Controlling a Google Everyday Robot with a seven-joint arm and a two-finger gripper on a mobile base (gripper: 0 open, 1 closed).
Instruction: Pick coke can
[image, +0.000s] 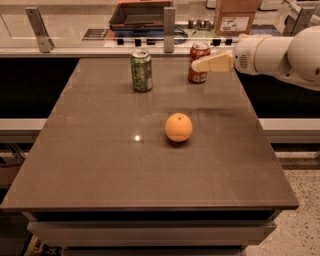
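camera view, coke can stood upright at the far right of the brown desk, end effector extended level from the right across the can's upper side, whether open or closed could not be told, green can well apart to the left, orange near the desk's middle

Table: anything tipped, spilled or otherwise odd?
Nothing stands out. On the table, the coke can and green can stand upright, the orange lies near the middle, no spill shows. The gripper is at the coke can's right side.
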